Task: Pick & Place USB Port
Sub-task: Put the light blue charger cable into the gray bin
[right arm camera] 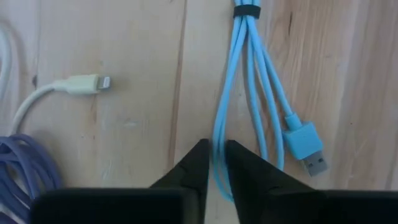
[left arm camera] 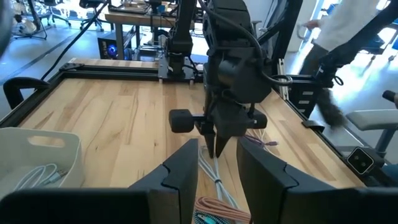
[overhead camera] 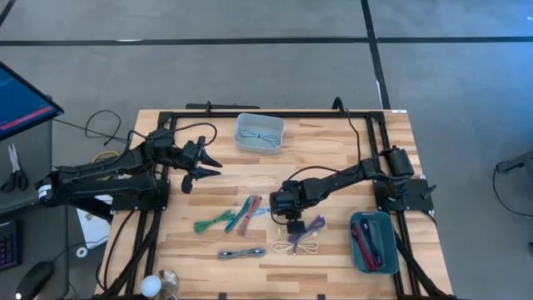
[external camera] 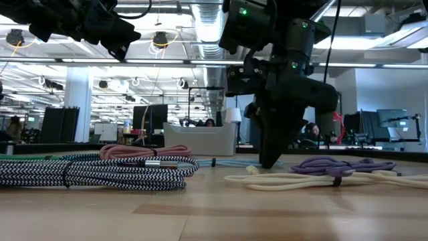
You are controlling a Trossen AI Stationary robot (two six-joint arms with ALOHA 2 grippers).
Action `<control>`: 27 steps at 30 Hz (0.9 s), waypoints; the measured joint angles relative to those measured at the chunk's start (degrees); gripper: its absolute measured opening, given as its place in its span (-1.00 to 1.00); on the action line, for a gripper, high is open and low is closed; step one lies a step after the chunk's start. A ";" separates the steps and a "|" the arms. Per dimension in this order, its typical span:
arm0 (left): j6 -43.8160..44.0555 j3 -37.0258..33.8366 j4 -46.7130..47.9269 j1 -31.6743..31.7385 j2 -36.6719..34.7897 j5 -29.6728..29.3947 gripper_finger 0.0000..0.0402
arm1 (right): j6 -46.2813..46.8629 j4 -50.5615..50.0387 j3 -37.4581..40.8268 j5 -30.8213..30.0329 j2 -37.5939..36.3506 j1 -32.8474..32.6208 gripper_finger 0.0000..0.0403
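A light blue USB cable (right arm camera: 261, 81), bundled with a black tie, lies flat on the wooden table; it also shows in the high view (overhead camera: 261, 212). My right gripper (right arm camera: 216, 163) points down at mid-table (overhead camera: 287, 206) and is closing on two strands of this cable. In the low view its fingertips (external camera: 269, 159) reach the table top. My left gripper (overhead camera: 202, 164) hangs open and empty above the table's left part, fingers apart in its wrist view (left arm camera: 219, 171). My right gripper closes on both strands at the looped end of the light blue cable (right arm camera: 217, 140) with its two fingertips. It comes from above, pointing down, one finger on either side of the strands. The cable lies flat on the table, its USB plug (right arm camera: 306, 146) beside the fingers.
Green and pink cables (overhead camera: 229, 218), a black-and-white braided cable (overhead camera: 241, 252), and purple and cream cables (overhead camera: 306, 237) lie around the gripper. A white bin (overhead camera: 259, 133) stands at the far edge. A teal bin (overhead camera: 372, 242) with a red and a dark blue cable stands at the right.
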State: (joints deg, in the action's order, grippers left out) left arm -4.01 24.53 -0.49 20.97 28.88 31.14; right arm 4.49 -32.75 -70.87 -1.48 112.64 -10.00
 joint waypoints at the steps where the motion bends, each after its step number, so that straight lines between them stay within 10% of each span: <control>1: 0.00 0.00 0.01 0.00 0.00 0.00 -0.45 | -0.28 0.01 0.00 0.00 0.00 0.00 -0.89; 14: 0.00 0.00 0.00 0.00 0.00 0.00 -0.45 | -2.97 -2.00 0.26 -0.40 -5.51 0.22 -0.99; 27: 0.00 0.00 0.00 -0.02 0.00 0.00 -0.45 | -5.27 -4.30 0.16 -13.05 -19.81 1.87 -1.00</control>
State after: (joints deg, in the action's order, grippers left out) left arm -4.01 24.53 -0.49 20.95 28.88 31.14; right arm -0.78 -37.05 -70.71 -14.52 92.83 -8.13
